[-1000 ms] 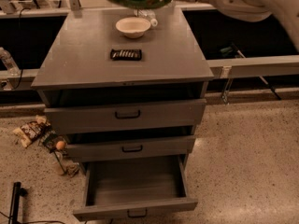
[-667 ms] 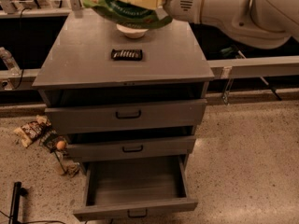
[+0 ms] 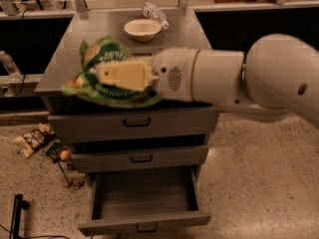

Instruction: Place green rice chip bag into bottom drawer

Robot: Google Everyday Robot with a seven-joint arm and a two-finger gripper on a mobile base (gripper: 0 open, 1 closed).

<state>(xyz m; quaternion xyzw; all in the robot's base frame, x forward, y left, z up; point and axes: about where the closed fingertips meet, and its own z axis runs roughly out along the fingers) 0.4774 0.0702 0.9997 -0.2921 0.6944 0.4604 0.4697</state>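
The gripper (image 3: 107, 74), with flat tan plastic fingers (image 3: 122, 73) on a smooth white rounded arm (image 3: 234, 78), was clamped on the green rice chip bag (image 3: 110, 54), a crinkled glossy pouch with tan corners. It hung at 9 o'clock over the grey metal cabinet's (image 3: 70, 54) front edge. Its pale lettering could not be read. At 6 o'clock the bottom drawer (image 3: 144, 199) stood open, plain grey inside. A round cream bowl (image 3: 142, 29) sat at 12 o'clock, a clear bottle (image 3: 155, 14) lying just behind it

Dim; end effector (image 3: 110, 74) clutching green rice chip bag (image 3: 110, 54) blurred over cabinet (image 3: 92, 29).
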